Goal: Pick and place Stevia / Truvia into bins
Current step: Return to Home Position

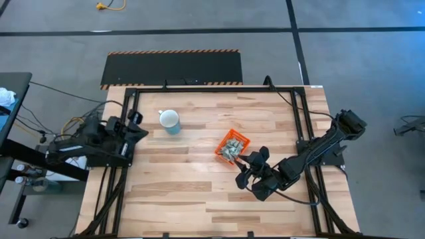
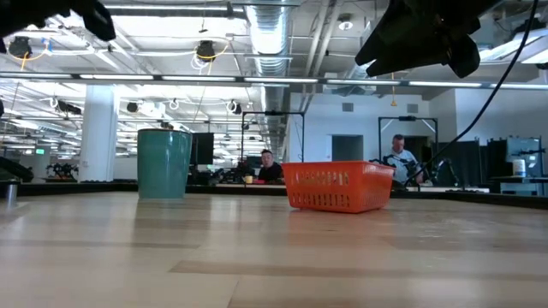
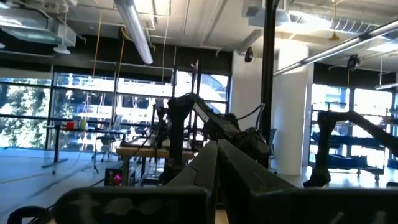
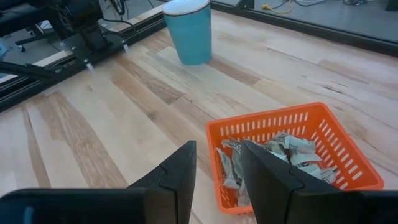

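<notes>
The orange bin [image 1: 233, 146] stands right of the table's middle, also seen as the bin [image 4: 323, 134] and the bin [image 2: 338, 186]. Pale green and white sachets [image 4: 287, 149] lie heaped inside it, showing as the sachets [image 1: 232, 148] from above. My right gripper [image 1: 250, 167] hovers open and empty just to the near-right of the bin, raised above the table; the right gripper [image 4: 217, 152] looks down over the bin's near corner. My left gripper [image 1: 136, 125] is moving, shut, at the table's left edge, and the left gripper [image 3: 216, 155] points level into the room.
A pale blue mug [image 1: 170, 121] stands upright toward the far left of the table, also the mug [image 4: 188, 31] and the mug [image 2: 164, 162]. Black frame rails [image 1: 302, 119] run along the table's sides. People sit in the room beyond the table.
</notes>
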### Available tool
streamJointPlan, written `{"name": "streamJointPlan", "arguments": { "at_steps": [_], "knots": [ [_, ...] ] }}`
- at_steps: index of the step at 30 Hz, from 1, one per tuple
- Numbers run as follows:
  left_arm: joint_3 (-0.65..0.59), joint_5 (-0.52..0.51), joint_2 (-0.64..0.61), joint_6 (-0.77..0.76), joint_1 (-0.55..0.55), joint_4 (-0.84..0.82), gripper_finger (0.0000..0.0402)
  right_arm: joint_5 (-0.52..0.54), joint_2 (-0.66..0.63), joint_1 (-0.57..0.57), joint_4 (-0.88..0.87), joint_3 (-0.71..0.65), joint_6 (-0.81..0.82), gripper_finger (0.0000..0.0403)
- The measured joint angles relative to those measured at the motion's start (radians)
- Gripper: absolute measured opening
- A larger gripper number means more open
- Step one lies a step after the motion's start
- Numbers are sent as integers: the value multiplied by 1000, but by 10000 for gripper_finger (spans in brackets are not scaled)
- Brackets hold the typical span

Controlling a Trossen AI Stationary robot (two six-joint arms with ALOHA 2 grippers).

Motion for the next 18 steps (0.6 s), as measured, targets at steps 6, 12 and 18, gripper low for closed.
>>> {"name": "streamJointPlan", "arguments": {
  "at_steps": [6,12,18],
  "knots": [
    [-104,-5,0,-3,0,73,0,0,0,0,-1,0,0,118],
    [-159,-24,-1,-17,0,111,0,0,0,0,-1,0,0,118],
    [-183,-27,-1,-18,0,122,0,0,0,0,-1,0,0,118]
  ]
}}
